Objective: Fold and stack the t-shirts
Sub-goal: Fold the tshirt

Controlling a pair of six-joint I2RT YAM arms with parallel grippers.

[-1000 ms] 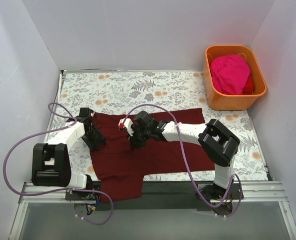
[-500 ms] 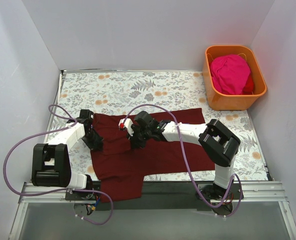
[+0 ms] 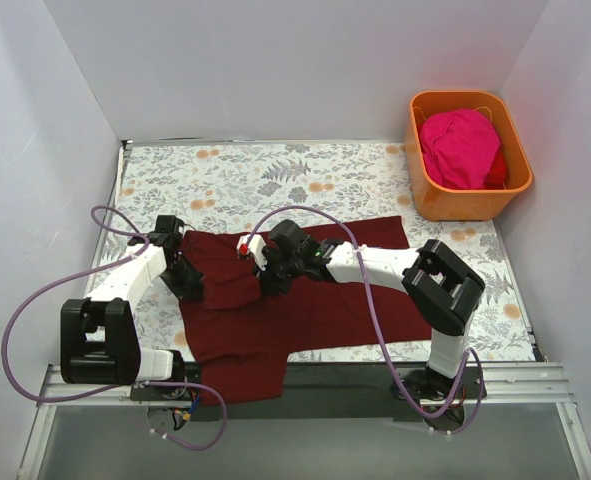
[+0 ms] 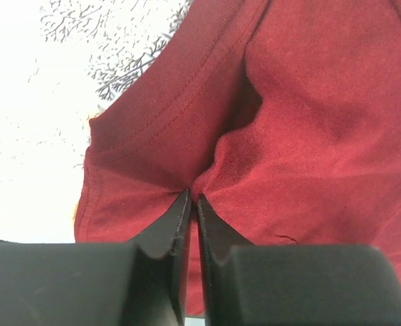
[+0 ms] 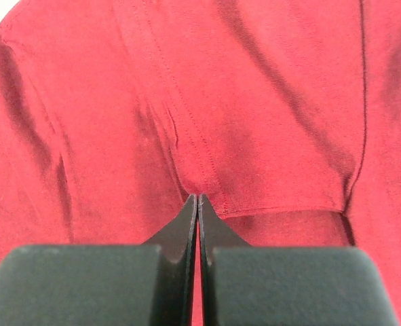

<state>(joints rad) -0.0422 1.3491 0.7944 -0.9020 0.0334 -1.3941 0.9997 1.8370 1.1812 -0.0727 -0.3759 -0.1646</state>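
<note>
The dark maroon t-shirt (image 3: 320, 300) lies spread on the floral table, with its left part folded over into a flap between my grippers. My left gripper (image 3: 189, 286) is shut on a pinch of the maroon cloth (image 4: 309, 129) near a seamed edge, as the left wrist view shows (image 4: 193, 197). My right gripper (image 3: 272, 284) is shut on a hemmed edge of the same shirt (image 5: 268, 102), as the right wrist view shows (image 5: 197, 198). The magenta-pink t-shirt (image 3: 460, 145) lies bunched in the orange tub.
The orange plastic tub (image 3: 420, 185) stands at the far right corner. White walls close in the table on the left, back and right. Purple cables loop over the left side and over the shirt. The shirt's lower part hangs over the table's near edge (image 3: 245, 380).
Both grippers stay shut on the maroon shirt. The left arm has shifted a little, and the folded flap between the grippers has moved slightly toward the near edge.
</note>
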